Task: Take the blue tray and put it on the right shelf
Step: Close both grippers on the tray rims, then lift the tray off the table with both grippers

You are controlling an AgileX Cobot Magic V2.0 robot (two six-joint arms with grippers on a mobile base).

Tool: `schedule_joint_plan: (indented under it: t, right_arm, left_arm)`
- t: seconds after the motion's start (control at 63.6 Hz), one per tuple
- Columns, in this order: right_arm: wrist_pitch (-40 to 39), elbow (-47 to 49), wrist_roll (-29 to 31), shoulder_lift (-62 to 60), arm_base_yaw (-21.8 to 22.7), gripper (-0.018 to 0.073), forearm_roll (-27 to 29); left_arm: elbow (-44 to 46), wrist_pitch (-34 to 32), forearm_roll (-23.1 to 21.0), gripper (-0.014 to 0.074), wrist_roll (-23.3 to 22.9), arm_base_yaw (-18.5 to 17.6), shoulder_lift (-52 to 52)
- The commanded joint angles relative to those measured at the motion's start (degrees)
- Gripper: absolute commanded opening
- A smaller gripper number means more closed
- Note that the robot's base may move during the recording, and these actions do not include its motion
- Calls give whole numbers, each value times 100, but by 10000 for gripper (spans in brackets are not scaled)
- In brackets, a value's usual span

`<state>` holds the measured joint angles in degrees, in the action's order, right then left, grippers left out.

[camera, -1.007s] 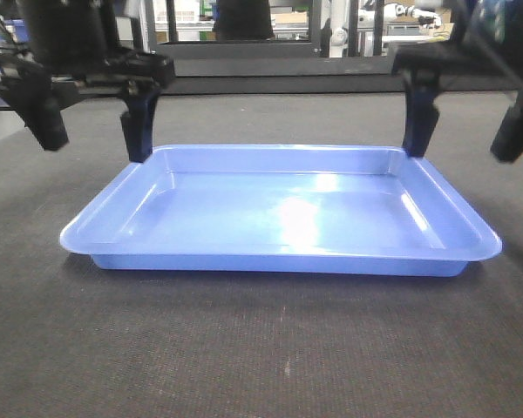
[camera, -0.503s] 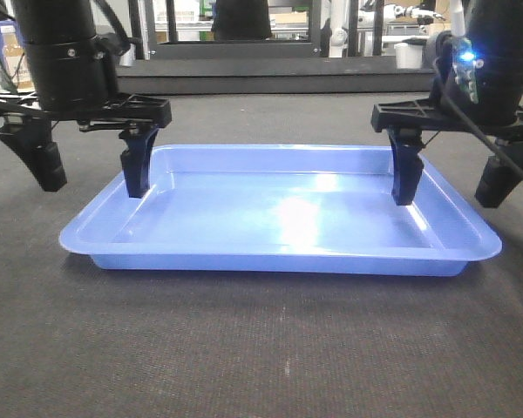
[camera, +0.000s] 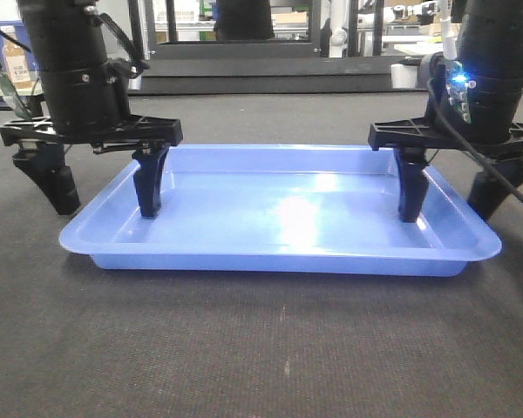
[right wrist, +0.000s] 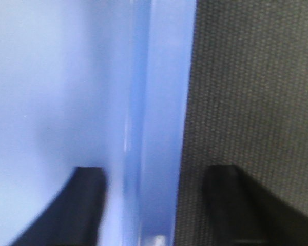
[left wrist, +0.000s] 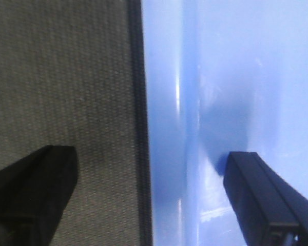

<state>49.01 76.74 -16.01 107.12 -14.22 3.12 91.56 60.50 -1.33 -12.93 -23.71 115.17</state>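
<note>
Periwinkle blue tray (camera: 279, 209) lies on dark woven mat (camera: 261, 348); I have left gripper (camera: 106, 207) and right gripper (camera: 446, 212) spread wide astride its side rims, nothing gripped; lifting and shelving remain.

Both arms are finished in matte black. Each wrist is formed as a thick cylinder, beneath which a flat crossbar (camera: 96, 132) with triangular cut-outs is carried. The left gripper (camera: 103, 187) and the right gripper (camera: 450, 190) are each fitted with two tapered, blunt-ended black fingers (camera: 148, 187). Small pale screws are seen on the left wrist housing (camera: 70, 61). A bright blue light (camera: 459, 78) is lit on the right wrist beside a small green circuit board (camera: 458, 100), and a black cable (camera: 488, 161) is draped below it.
</note>
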Motion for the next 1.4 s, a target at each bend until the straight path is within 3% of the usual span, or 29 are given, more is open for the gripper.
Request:
schedule_joint_plan:
  t: [0.0, 0.157, 0.267, 0.582, 0.786, 1.085, 1.384]
  right_arm:
    - [-8, 163, 64, -249, 8, 314, -45]
    - [88, 163, 64, -249, 8, 48, -45]
    - [113, 163, 64, -249, 8, 58, -45]
    - [395, 254, 64, -732, 8, 58, -200]
    - [584, 544, 64, -1434, 8, 58, -362]
    - [1342, 1193, -48, -2359, 8, 58, -839]
    - [1734, 1661, -47, -2906, 8, 58, -938]
  left_arm:
    - [182, -6, -125, 367, -68, 3, -281]
    - [182, -6, -178, 117, -68, 3, -281]
    - [182, -6, -202, -57, -68, 3, -281]
    - [196, 78, -211, -40, -68, -9, -599]
    - [723, 440, -145, -40, -68, -24, -1124]
    - [2054, 1363, 746, -40, -470, -604, -1467]
    - [2711, 1615, 718, -40, -495, -975, -1546]
